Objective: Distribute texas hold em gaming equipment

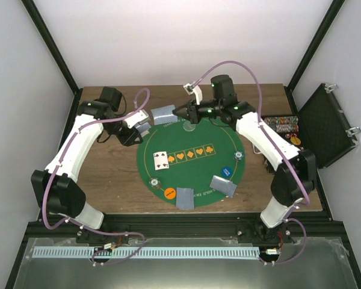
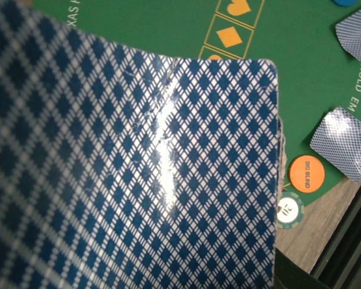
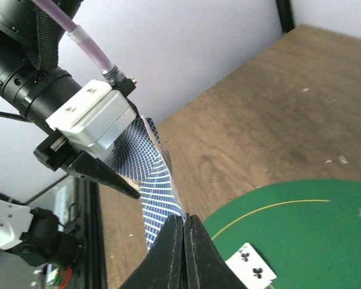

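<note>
My left gripper [image 1: 138,123] is shut on a deck of blue-patterned cards [image 1: 163,114] at the mat's far left edge. The deck [image 2: 138,180] fills the left wrist view and hides the fingers. My right gripper [image 1: 180,112] is shut on the edge of the top card [image 3: 159,180], which is clear of the deck; its fingertips [image 3: 184,218] are pressed together. On the green mat [image 1: 195,139] lie a face-up clubs card [image 1: 161,159], two pairs of face-down cards [image 1: 185,197] [image 1: 224,185], an orange disc [image 1: 169,193], a blue disc [image 1: 227,171] and two chips [image 1: 153,180] [image 1: 238,156].
An open black case [image 1: 331,123] stands at the right table edge, with rows of chips [image 1: 280,124] beside it. A clear-grey disc [image 1: 192,127] lies on the mat below the right gripper. Bare wooden table [image 1: 108,174] shows left of the mat.
</note>
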